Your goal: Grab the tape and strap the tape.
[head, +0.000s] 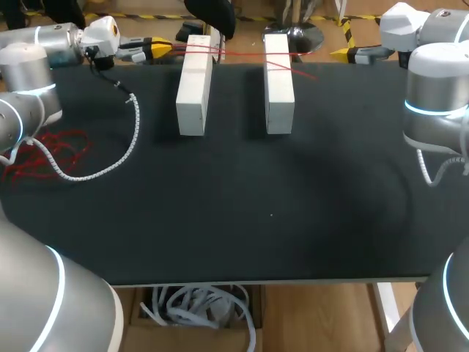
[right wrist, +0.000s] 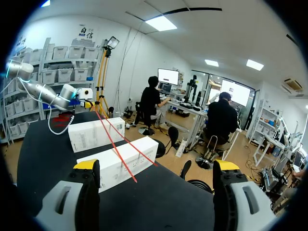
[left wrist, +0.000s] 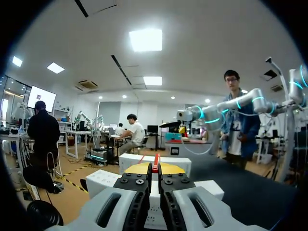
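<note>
Rounded grey arms flank a matte black table.
Two white box-shaped blocks lie side by side near its far edge. Two thin strands of red tape cross both, pinched in the closed left gripper. The right gripper gapes wide. One red tangle rests at the table's left end.

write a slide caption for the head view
Left gripper shut on red tape lying across two white blocks; right gripper open nearby.

Your black table carries the left white block, the right white block, tangled red tape and a coiled white cable.
</note>
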